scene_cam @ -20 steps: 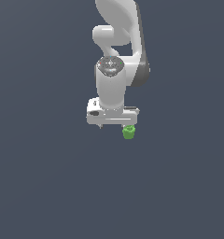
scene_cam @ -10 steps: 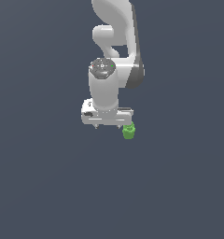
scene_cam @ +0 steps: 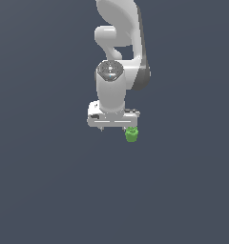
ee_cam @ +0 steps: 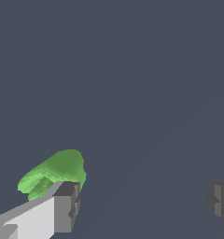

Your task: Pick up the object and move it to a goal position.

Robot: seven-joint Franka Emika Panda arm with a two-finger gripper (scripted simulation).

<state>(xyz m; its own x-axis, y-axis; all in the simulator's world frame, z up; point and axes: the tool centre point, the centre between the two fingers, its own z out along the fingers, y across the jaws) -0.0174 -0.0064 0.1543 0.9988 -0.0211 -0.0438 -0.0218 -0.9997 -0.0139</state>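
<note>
Spreading wide, the gripper (ee_cam: pixel 144 205) has its two dark-tipped fingers (ee_cam: pixel 67 205) far apart, and nothing is clamped between them. One green object (ee_cam: pixel 55 172) sits right beside one fingertip on the outer side; whether they touch I cannot tell. From the exterior view, the single white arm (scene_cam: pixel 119 71) points down with the object (scene_cam: pixel 131 134) just under the gripper's (scene_cam: pixel 117 127) end toward that view's right; no writing or labels are readable anywhere.

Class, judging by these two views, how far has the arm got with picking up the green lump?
Done: the white gripper has reached the small bright green stubby lump. In hand: jaws wide apart, one finger beside it, no grasp. Left: closing, lifting, carrying to the goal, which isn't visible.
</note>
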